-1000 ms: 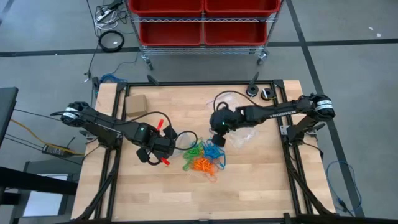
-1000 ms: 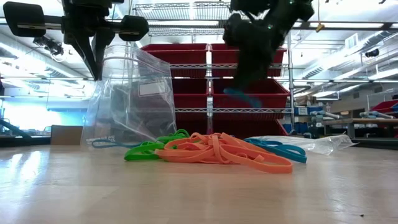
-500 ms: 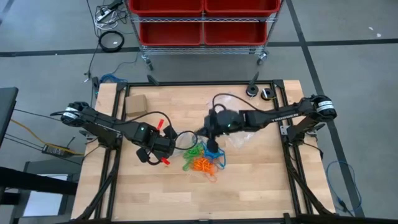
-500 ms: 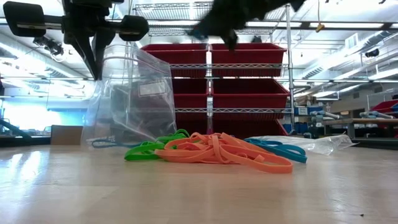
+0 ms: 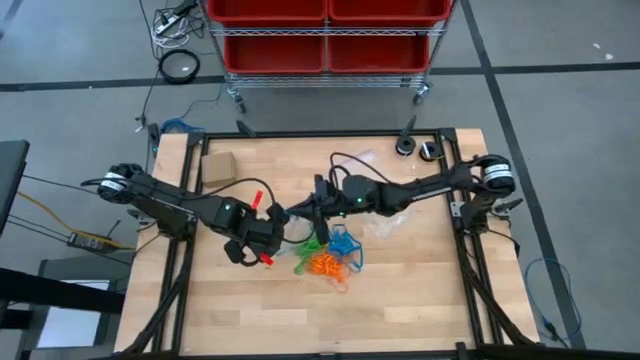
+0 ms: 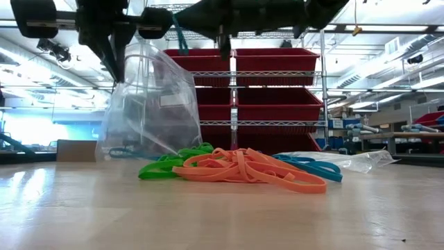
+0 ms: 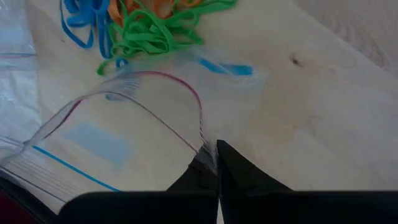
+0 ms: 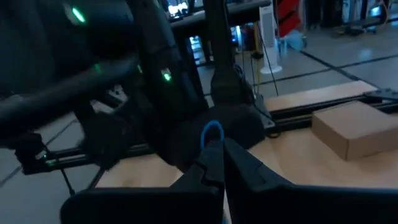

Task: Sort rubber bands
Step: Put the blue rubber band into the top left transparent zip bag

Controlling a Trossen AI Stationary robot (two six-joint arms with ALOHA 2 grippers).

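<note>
The rubber bands [image 5: 326,254] lie in a loose pile mid-table: orange [image 6: 250,170], green [image 6: 165,167] and blue [image 6: 313,167]. Left of the pile a clear zip bag [image 6: 149,104] stands upright with its bottom on the wood and its mouth [image 7: 134,102] open. My left gripper [image 7: 212,163] is shut on the bag's rim. My right gripper [image 8: 219,149] reaches in level from the table's right, shut on one blue band [image 8: 212,132]. In the low view that band [image 6: 182,38] is level with the bag's top. My left gripper pinches the zip bag's top rim [image 7: 202,146] between its two fingers, coming steeply from above. The bag hangs below the fingers with its bottom [image 6: 139,154] on the table. My right gripper pinches the blue band between its fingertips, and a small loop [image 8: 212,127] sticks out beyond them. The fingers lie level, pointing toward the table's left. The band is lifted clear of the pile.
A second clear bag [image 5: 392,220] lies flat to the right of the pile. A tan cardboard box [image 5: 218,167] sits at the far left of the table. Black cables [image 5: 345,160] trail over the far part. A cart with red bins [image 5: 325,35] stands beyond the far edge.
My right gripper has tipped up from pointing down at the pile to level. It has moved toward the table's left, up to the bag's top, carrying the blue band clear of the pile. The left gripper has kept its hold on the bag.
</note>
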